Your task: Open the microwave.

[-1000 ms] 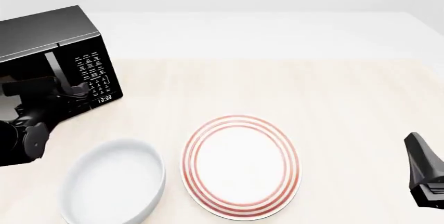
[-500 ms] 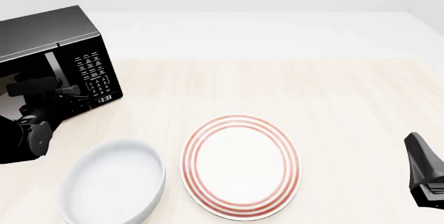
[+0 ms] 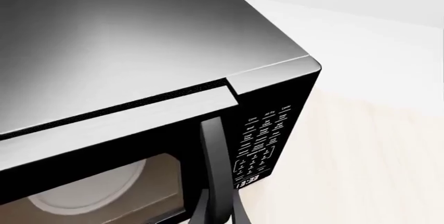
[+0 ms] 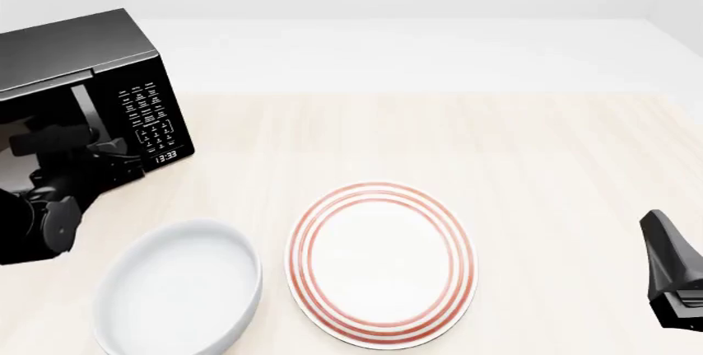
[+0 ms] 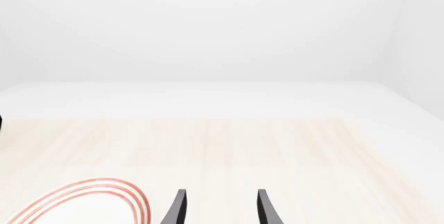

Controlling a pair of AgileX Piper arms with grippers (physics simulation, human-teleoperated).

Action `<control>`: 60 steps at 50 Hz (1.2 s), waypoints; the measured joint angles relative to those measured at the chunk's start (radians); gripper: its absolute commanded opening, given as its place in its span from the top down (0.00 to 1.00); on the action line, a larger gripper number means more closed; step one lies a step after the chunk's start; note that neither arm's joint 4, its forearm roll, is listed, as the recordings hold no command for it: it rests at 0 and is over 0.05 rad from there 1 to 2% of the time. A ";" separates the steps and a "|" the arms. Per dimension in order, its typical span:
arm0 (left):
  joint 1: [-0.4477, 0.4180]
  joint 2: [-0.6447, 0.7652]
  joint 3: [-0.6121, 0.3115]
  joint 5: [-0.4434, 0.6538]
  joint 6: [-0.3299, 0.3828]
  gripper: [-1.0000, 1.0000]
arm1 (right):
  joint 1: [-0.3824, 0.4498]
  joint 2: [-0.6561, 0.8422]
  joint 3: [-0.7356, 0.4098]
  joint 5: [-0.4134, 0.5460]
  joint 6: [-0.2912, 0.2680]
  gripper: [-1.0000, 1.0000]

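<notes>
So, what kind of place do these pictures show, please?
Probably a simulated kitchen-style tabletop, not a real room. A black microwave stands on a pale wooden table, with a white bowl and a red-ringed plate in front. The walls are plain white, and the surfaces look rendered.

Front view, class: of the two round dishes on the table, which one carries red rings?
The flat plate, right of the plain white bowl, which has no markings.
</notes>
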 measured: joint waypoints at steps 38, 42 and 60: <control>-0.041 -0.136 0.195 -0.039 -0.006 1.00 | 0.000 0.000 0.000 0.000 0.000 0.00; -0.044 -0.147 0.212 -0.044 -0.007 1.00 | 0.000 0.000 0.000 0.000 0.000 0.00; -0.057 -0.218 0.265 0.000 -0.002 1.00 | 0.000 0.000 0.000 0.000 0.000 0.00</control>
